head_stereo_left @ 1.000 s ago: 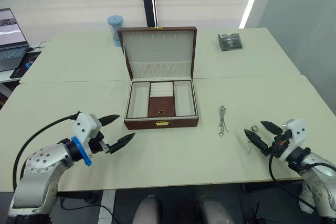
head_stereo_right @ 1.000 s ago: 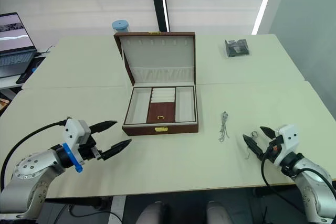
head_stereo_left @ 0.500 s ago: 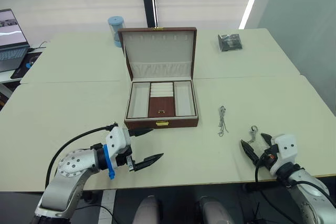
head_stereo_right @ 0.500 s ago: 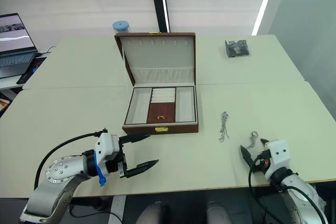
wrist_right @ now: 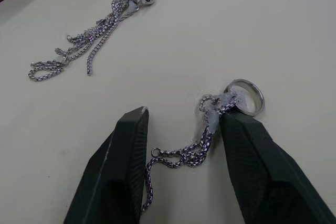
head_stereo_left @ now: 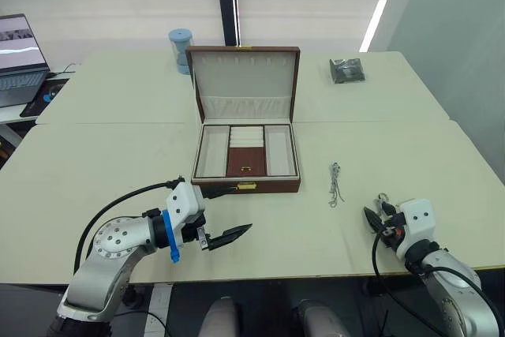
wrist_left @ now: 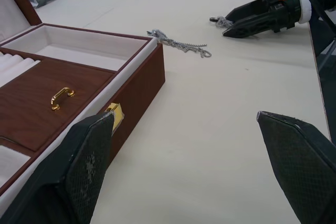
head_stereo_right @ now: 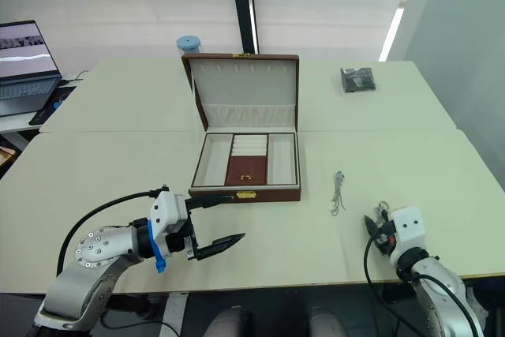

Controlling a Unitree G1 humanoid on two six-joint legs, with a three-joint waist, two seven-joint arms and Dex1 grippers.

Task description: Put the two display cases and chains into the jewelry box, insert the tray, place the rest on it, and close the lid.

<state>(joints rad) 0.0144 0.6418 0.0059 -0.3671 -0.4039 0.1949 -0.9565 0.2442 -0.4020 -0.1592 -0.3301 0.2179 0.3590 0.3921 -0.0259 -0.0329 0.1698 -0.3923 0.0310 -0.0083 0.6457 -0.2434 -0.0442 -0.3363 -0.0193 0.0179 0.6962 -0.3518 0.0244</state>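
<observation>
The jewelry box (head_stereo_left: 246, 185) stands open at the table's middle, its lid (head_stereo_left: 246, 76) upright. The tray (wrist_left: 58, 85) sits inside it, with cream side compartments and a brown centre with a gold handle. My left gripper (head_stereo_left: 237, 209) is wide open just in front of the box's clasp, holding nothing. A short silvery chain (wrist_right: 202, 148) with a ring end lies on the table. My right gripper (wrist_right: 181, 124) straddles it, the fingers partly narrowed but apart, one touching the chain. Another silvery chain bundle (head_stereo_left: 334, 184) lies between the box and that gripper. The display cases are out of view.
A crinkly dark packet (head_stereo_left: 346, 70) lies at the table's far right. A blue cylinder (head_stereo_left: 180, 40) stands behind the box, and a laptop (head_stereo_left: 16, 61) sits at the far left. Both grippers work close to the table's front edge.
My left gripper swung right, from the table's left to the box's front. My right gripper drew in over the short chain, and its fingers narrowed around it.
</observation>
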